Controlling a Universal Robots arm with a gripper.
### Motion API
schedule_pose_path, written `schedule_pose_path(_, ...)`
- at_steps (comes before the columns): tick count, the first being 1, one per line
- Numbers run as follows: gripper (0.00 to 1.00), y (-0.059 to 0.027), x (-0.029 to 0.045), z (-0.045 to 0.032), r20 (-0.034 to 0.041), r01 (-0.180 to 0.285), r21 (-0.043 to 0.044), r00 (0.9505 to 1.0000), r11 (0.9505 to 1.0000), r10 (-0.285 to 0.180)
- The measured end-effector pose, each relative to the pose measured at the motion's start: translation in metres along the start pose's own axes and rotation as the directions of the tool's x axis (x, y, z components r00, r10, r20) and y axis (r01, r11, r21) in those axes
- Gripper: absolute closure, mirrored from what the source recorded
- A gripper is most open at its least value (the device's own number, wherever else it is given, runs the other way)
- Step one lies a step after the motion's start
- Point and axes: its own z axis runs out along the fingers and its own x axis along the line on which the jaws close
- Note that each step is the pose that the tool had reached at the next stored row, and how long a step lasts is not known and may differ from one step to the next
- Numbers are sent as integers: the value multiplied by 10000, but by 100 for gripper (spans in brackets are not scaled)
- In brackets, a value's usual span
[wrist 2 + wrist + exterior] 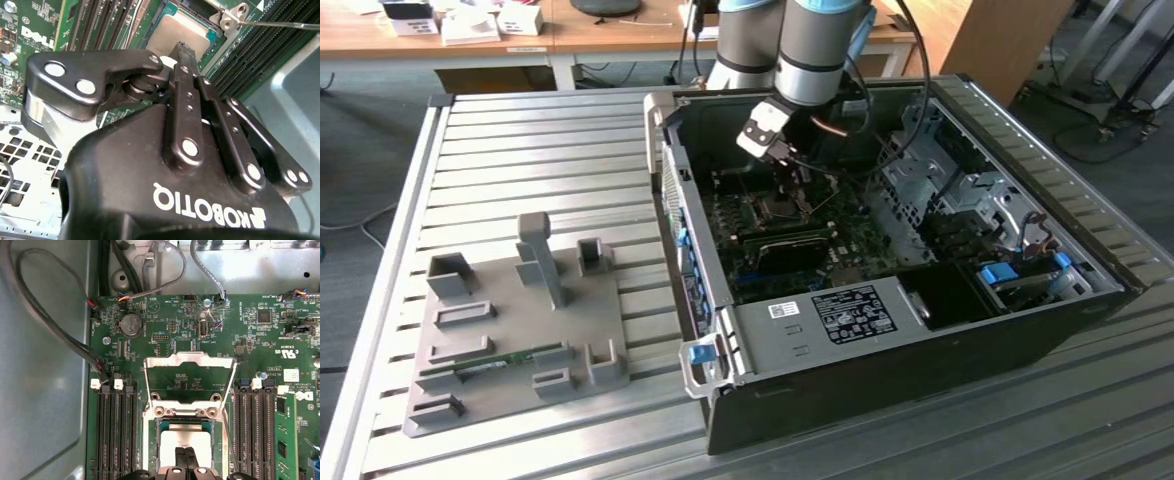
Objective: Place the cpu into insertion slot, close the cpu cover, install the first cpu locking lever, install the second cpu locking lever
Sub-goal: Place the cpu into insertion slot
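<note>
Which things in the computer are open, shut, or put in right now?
cpu: sitting in the insertion slot.
cpu cover: flipped up, open.
claw: shut, tips right over the cpu.
computer case: side open.

The arm [807, 50] points steeply down, pincer [185, 450] closed.
</note>
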Motion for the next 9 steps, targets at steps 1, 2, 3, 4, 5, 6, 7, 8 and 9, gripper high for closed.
schedule_pose_path(1, 89, 0, 0, 14, 2, 0, 0, 10000, 10000, 0)
schedule_pose_path(2, 89, -1, 0, 25, 1, -1, 0, 10000, 10000, 1)
schedule_pose_path(3, 89, -1, 0, 27, 2, 0, 0, 10000, 10000, 0)
schedule_pose_path(4, 89, -1, 0, 27, 3, 0, 1, 10000, 10000, 0)
schedule_pose_path(5, 89, -1, 0, 27, 5, -1, 2, 10000, 10000, 1)
schedule_pose_path(6, 89, -1, 0, 30, 2, -1, 0, 10000, 10000, 1)
schedule_pose_path(7, 89, -1, 0, 39, -1, -1, -2, 10000, 10000, 1)
schedule_pose_path(8, 89, -1, 0, 48, 0, 0, -1, 10000, 10000, 0)
schedule_pose_path(9, 89, -2, 0, 57, 2, -1, 0, 10000, 10000, 1)
